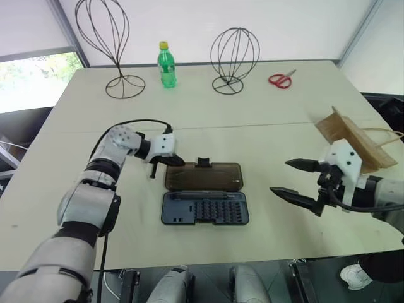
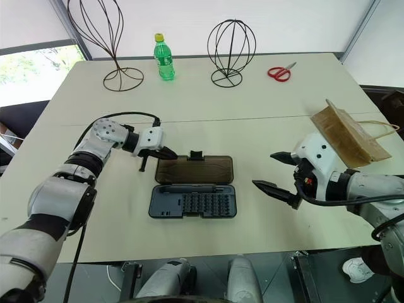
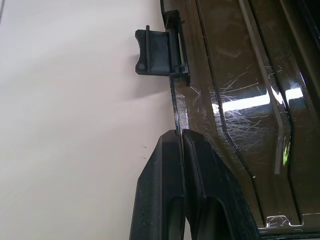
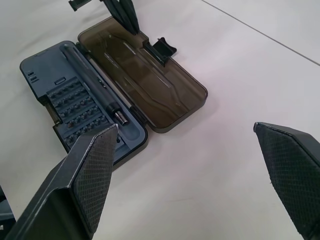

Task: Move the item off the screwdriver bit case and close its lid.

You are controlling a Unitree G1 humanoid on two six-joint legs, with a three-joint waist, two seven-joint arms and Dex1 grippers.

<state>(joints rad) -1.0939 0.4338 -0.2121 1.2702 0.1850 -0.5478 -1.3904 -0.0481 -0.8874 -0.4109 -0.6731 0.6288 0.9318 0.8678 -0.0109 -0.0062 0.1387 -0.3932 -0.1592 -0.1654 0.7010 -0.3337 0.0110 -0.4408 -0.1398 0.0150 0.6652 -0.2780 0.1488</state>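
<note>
The screwdriver bit case (image 1: 204, 208) lies open at the table's middle, its blue-grey tray nearest me. The smoky-brown lid (image 1: 203, 176) lies flat behind the tray, with its black latch tab (image 3: 155, 51) on the far edge. My left gripper (image 1: 173, 161) is shut, and its fingertips (image 3: 179, 135) press against the lid's far edge near the left corner. My right gripper (image 1: 281, 177) hangs wide open to the right of the case, holding nothing. The item, a tan paper bag (image 1: 350, 142), rests on the table at the far right, clear of the case.
A green bottle (image 1: 166, 65) and two wire stands (image 1: 117, 47) (image 1: 233, 60) stand along the far side of the table. Red scissors (image 1: 281, 79) lie at the far right. The table's right edge runs just beyond the bag.
</note>
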